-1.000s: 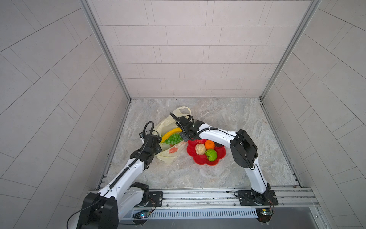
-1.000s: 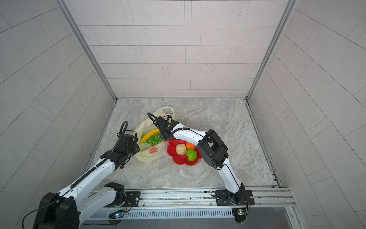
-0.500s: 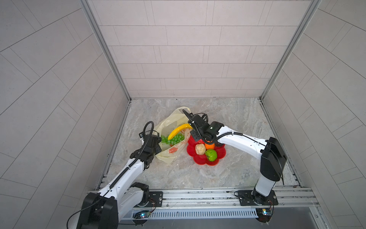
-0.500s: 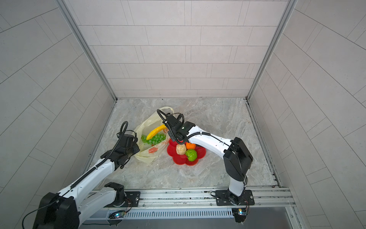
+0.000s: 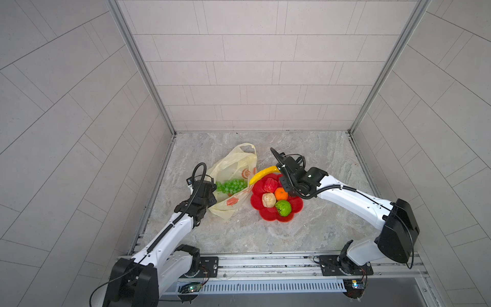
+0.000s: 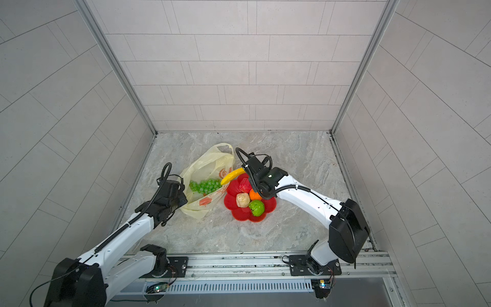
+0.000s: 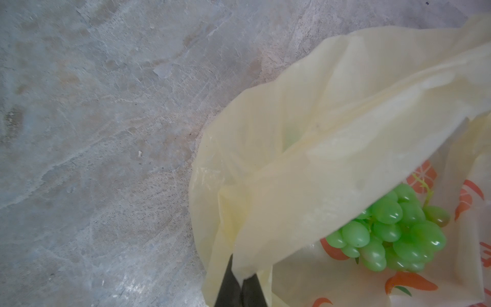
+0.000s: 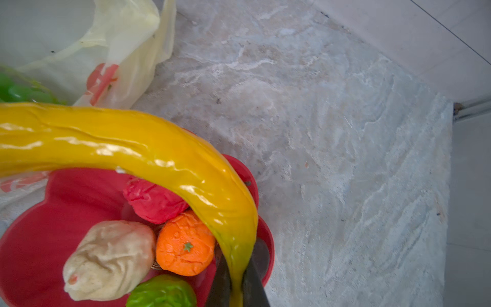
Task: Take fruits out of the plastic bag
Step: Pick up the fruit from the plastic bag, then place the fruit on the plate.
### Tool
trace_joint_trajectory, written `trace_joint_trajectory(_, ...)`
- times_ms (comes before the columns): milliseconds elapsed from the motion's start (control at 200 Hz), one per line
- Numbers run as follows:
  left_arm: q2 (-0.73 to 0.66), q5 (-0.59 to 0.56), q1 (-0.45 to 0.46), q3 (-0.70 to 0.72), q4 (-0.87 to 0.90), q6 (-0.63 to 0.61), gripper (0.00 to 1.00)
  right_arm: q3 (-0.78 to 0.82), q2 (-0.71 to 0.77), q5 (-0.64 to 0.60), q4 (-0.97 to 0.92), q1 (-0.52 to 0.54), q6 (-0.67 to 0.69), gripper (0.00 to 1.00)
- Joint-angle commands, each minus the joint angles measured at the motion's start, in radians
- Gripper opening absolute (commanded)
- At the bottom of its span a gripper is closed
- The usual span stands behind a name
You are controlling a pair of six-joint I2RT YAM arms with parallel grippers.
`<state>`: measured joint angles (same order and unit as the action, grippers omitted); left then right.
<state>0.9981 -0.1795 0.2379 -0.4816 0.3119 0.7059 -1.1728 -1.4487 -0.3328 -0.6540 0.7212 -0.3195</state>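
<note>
You hold the glossy yellow toy banana point(image 5: 263, 174) by its stem end. The right gripper point(image 8: 236, 261) is clamped on it, just above the upper rim of the red flower-shaped plastic dish point(image 5: 296, 205). Bring it over the dish's middle and lower it before releasing, or the free end will likely tip off toward the thin pale-yellow crinkly plastic bag point(image 5: 231, 164). The left gripper point(image 7: 240, 279) is pinched together on the bag's edge, lifting the mouth. The green toy grape bunch point(image 5: 230, 186) lies inside. Your right arm point(image 5: 353, 198) reaches in low from the lower right and your left arm point(image 5: 170, 234) from the lower left.
</note>
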Motion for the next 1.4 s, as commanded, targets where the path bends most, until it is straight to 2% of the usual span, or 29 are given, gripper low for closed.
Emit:
trace_joint_trajectory(0, 0.0, -0.004, -0.002, 0.001, 0.012, -0.005, 0.0, 0.055, 0.064, -0.055, -0.096, 0.004, -0.123, 0.08)
trace_joint_trajectory(130, 0.0, 0.0, -0.002, 0.003, 0.009, -0.004, 0.0, 0.132, 0.154, -0.063, -0.146, 0.021, -0.219, 0.09)
trace_joint_trajectory(295, -0.001, 0.004, -0.002, 0.003, 0.007, -0.001, 0.0, 0.21, 0.252, -0.066, -0.173, 0.077, -0.234, 0.1)
trace_joint_trajectory(520, -0.003, 0.008, -0.002, 0.004, 0.009, -0.001, 0.0, 0.246, 0.254, -0.066, -0.156, 0.118, -0.25, 0.1)
trace_joint_trajectory(635, -0.005, 0.005, -0.002, 0.003, 0.01, -0.004, 0.0, 0.219, 0.217, -0.07, -0.105, 0.121, -0.131, 0.11)
trace_joint_trajectory(710, -0.009, 0.003, -0.003, 0.005, 0.013, -0.004, 0.0, 0.169, 0.175, -0.148, -0.106, 0.119, -0.044, 0.1)
trace_joint_trajectory(735, -0.009, 0.004, -0.002, 0.005, 0.013, -0.003, 0.0, 0.153, 0.161, -0.166, -0.106, 0.107, -0.046, 0.1)
trace_joint_trajectory(801, -0.009, 0.004, -0.002, 0.005, 0.013, -0.004, 0.0, 0.118, 0.13, -0.107, -0.069, 0.08, -0.008, 0.08)
trace_joint_trajectory(1151, -0.012, 0.018, -0.002, 0.003, 0.009, 0.0, 0.0, -0.038, -0.101, -0.189, -0.018, 0.067, 0.22, 0.07)
trace_joint_trajectory(1396, -0.022, 0.009, -0.002, 0.0, 0.026, -0.004, 0.0, -0.096, -0.227, -0.233, -0.013, 0.069, 0.303, 0.04)
